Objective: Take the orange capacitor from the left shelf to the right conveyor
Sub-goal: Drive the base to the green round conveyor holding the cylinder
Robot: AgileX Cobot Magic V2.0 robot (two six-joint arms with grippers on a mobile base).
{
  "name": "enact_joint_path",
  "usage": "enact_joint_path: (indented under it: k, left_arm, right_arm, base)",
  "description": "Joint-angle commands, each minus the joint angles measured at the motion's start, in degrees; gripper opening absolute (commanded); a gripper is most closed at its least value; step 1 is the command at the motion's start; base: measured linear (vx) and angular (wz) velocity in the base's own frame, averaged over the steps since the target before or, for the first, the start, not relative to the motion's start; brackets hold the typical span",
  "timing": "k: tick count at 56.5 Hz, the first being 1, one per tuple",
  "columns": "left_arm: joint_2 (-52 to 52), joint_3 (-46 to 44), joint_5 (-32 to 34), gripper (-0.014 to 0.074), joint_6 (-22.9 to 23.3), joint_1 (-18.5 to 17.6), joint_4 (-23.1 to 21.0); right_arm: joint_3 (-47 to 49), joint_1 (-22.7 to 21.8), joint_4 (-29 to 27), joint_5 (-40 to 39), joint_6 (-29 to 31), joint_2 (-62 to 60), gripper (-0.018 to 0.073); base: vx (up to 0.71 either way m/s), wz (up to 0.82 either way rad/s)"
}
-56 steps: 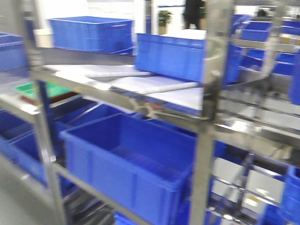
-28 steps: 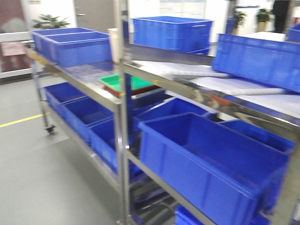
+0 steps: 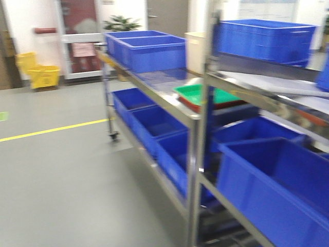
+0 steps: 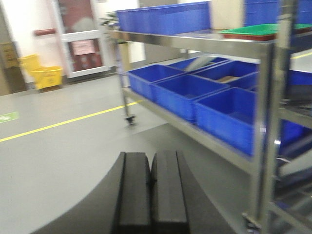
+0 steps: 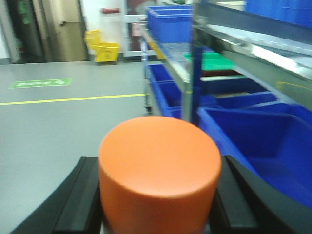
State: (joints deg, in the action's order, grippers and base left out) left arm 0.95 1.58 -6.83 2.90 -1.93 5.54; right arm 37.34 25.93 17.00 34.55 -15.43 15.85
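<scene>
Ahead, left shelf (image 3: 198, 128), blue bins (image 3: 151, 51), green tray (image 3: 191, 93), orange capacitor (image 5: 158, 165)

Mop bucket (image 4: 46, 77): yellow, by the wall, far ahead-left of the left jaws.
Line (image 4: 63, 123): yellow, slanting across the grey floor (image 4: 58, 165) ahead of the left jaws.
Sign (image 5: 40, 83): green, flat on the floor, ahead-left of the right jaws.
Green tray (image 4: 253, 30): on a red one, above-right of the left jaws.
</scene>
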Motion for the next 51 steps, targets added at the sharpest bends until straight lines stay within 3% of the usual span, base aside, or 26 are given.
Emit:
enact_joint_path:
  k: [1, 51]
  left_arm:
    - [0.48, 1.43, 4.46, -0.0006, 0.41, -0.36, -0.40]
    - [0.48, 1.43, 4.39, -0.0006, 0.41, -0.36, -0.40]
  right_arm:
    - [1.46, -0.32, 1.21, -5.22, 0.36, 0.67, -0.0008]
    - [1.46, -0.32, 1.43, -5.16, 0.36, 0.85, -0.0008]
  base:
    - [0.15, 0.57]
    - [0.23, 0.82]
